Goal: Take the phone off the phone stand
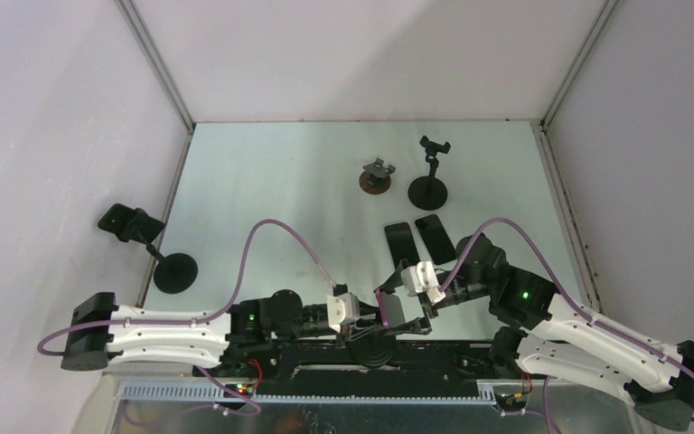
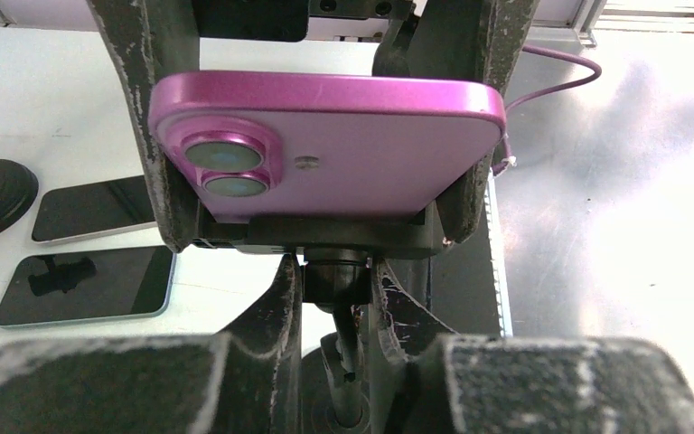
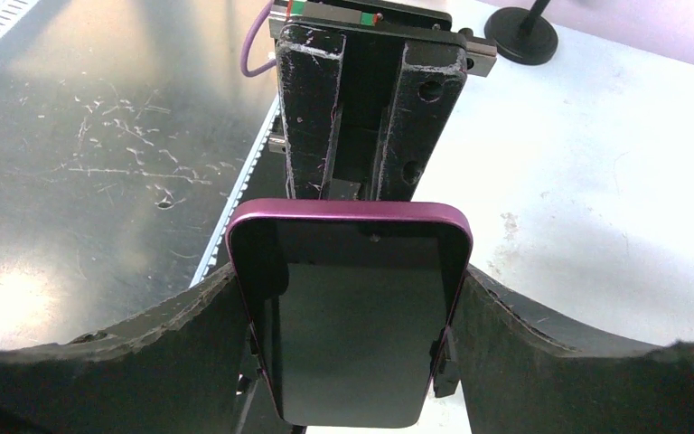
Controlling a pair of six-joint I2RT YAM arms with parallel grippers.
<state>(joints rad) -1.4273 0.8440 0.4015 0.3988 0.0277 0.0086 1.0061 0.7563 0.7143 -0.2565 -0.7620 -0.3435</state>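
Note:
A purple phone (image 2: 325,145) sits in the clamp of a black phone stand (image 2: 336,271) at the near middle of the table (image 1: 271,199). My left gripper (image 2: 334,294) is shut on the stand's neck just under the clamp. My right gripper (image 3: 352,334) is shut on the phone's two long edges, its dark screen (image 3: 352,316) facing that camera. In the top view the phone (image 1: 395,312) lies between the left gripper (image 1: 352,312) and the right gripper (image 1: 420,289), above the stand's round base (image 1: 370,348). The clamp's side arms (image 3: 441,362) still touch the phone's edges.
Two dark phones (image 1: 399,241) (image 1: 435,237) lie flat just beyond the grippers. Empty stands are at the back (image 1: 429,176) (image 1: 378,174), and a stand at the left edge (image 1: 149,244) holds a dark phone. A metal plate (image 3: 99,136) runs along the near edge.

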